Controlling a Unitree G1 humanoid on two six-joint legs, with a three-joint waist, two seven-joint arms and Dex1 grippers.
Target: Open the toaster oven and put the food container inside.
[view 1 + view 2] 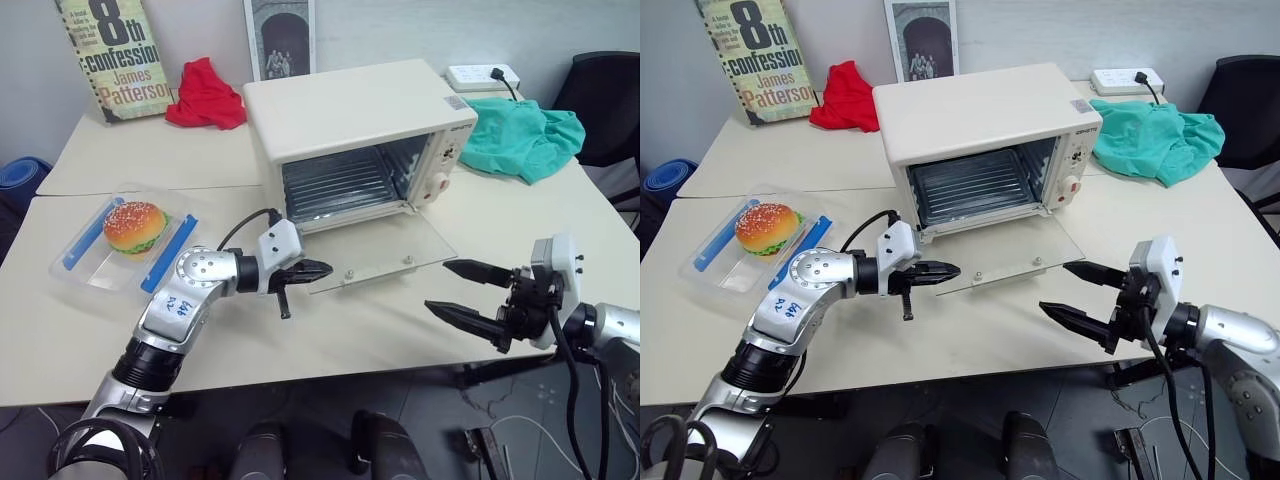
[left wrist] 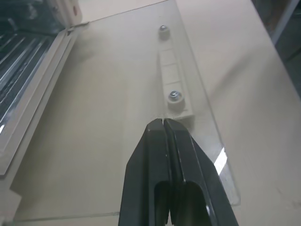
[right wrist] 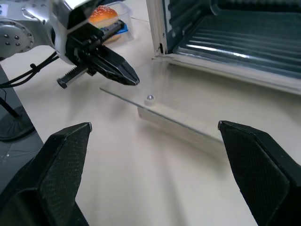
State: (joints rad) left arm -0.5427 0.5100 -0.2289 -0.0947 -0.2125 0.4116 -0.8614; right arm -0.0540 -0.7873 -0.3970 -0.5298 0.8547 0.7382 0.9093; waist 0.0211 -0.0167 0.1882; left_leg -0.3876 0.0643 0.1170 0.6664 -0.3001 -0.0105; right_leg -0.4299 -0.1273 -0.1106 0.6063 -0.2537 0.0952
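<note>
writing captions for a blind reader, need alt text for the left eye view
A cream toaster oven sits on a table with its glass door folded down flat. The shut left gripper is at the door's edge and the open right gripper hangs nearby, while a food container holding a toy hamburger waits on the left.

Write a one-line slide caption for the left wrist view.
Shut left tool poised at the handle edge of the toaster oven's lowered glass door.
</note>
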